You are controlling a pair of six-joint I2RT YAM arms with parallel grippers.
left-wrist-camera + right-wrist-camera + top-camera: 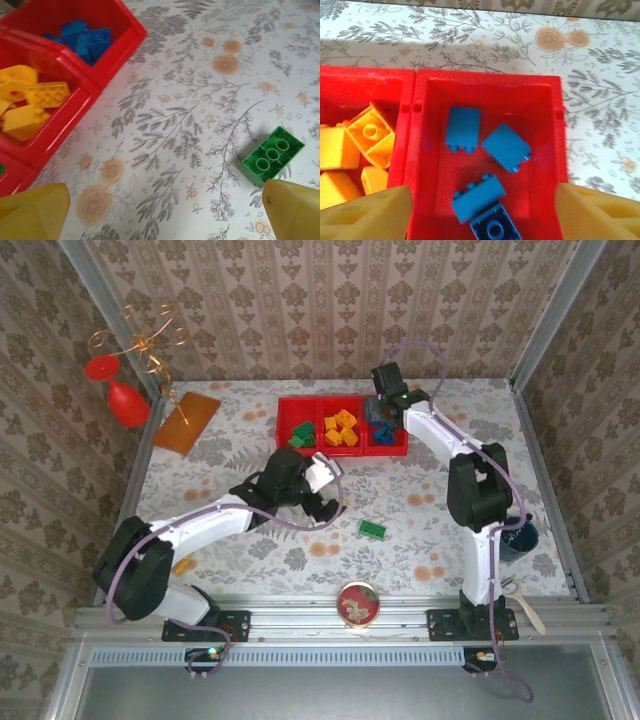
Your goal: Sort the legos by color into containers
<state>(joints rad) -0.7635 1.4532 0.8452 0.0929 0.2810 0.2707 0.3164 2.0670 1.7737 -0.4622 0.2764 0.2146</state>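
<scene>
The containers (320,401) are three joined red bins at the back of the table. Green legos (301,430) lie in the left bin, orange-yellow ones (341,429) in the middle and blue ones (381,430) in the right. My right gripper (383,412) hangs open over the blue bin (540,86), above several blue bricks (463,127), one of them leaning on a darker brick (495,229). Mid-table lies one green lego (373,529). My left gripper (326,502) is open just left of it, and the green brick (271,155) shows beside its right finger (292,210).
An orange-brown board (186,420), a red goblet (122,396) and a wire stand (141,338) sit at the back left. A round tin (357,602) is at the near edge, a dark cup (520,536) at the right, and a small yellow piece (183,566) by the left arm.
</scene>
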